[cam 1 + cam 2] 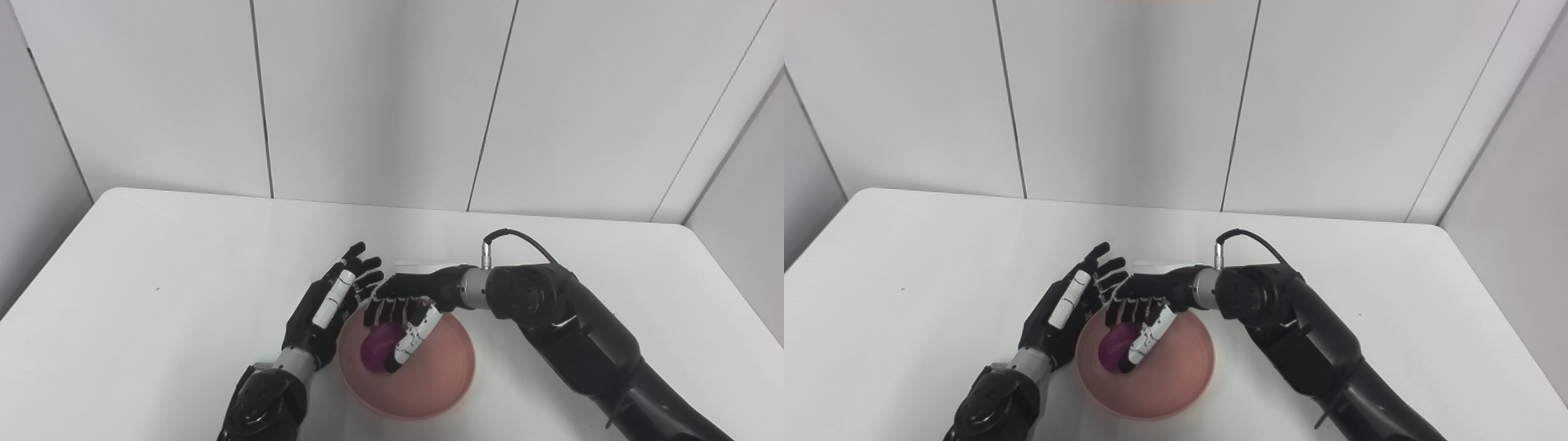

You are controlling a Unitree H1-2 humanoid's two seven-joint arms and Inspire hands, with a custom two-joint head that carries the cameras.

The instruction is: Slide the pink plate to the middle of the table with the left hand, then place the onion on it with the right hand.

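Observation:
The pink plate (pixel 442 375) lies on the white table near its front edge, about mid-width. A purple onion (pixel 376 350) sits in the plate's left half. My right hand (pixel 401 303) reaches in from the right and hangs over the onion, with its fingers curled down behind it and its thumb along the onion's right side, so it is cupped around it. The onion seems to touch the plate. My left hand (pixel 334 300) is open with its fingers spread, palm toward the plate's left rim and close beside it. In the right eye view the onion (pixel 1115 349) shows between the fingers.
The white table (pixel 153 288) extends left, right and back to grey wall panels. A black cable (pixel 520 239) loops up from my right wrist. My right forearm (pixel 582 343) crosses the table's front right.

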